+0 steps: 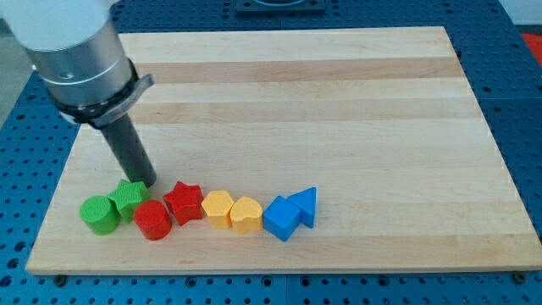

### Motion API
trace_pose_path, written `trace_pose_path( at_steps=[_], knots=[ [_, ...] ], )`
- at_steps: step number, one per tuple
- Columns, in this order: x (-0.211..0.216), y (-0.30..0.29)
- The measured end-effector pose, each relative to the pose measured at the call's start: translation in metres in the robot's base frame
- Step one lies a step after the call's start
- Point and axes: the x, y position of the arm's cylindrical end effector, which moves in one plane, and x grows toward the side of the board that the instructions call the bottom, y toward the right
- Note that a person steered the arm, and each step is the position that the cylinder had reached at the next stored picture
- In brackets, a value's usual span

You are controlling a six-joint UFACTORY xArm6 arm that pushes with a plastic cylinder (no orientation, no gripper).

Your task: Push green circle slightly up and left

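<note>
The green circle (100,213) is a short green cylinder near the board's lower left corner. A green star (129,197) touches its upper right side. My tip (146,182) rests on the board just right of and above the green star, about one block width up and right of the green circle. The dark rod rises from it up and left to the grey arm.
A row of blocks runs right from the green star: red cylinder (153,220), red star (184,202), yellow hexagon (218,208), yellow heart (246,213), blue cube (281,218), blue triangle (305,205). The wooden board (296,93) ends close left of and below the green circle.
</note>
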Motion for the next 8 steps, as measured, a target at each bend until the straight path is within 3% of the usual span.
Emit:
trace_pose_path(
  at_steps=[2, 3, 4, 6, 7, 8],
  knots=[
    [0.002, -0.012],
    [-0.005, -0.033],
    [-0.002, -0.095],
    [0.007, -0.114],
    [0.038, -0.113],
    [0.096, -0.113]
  ],
)
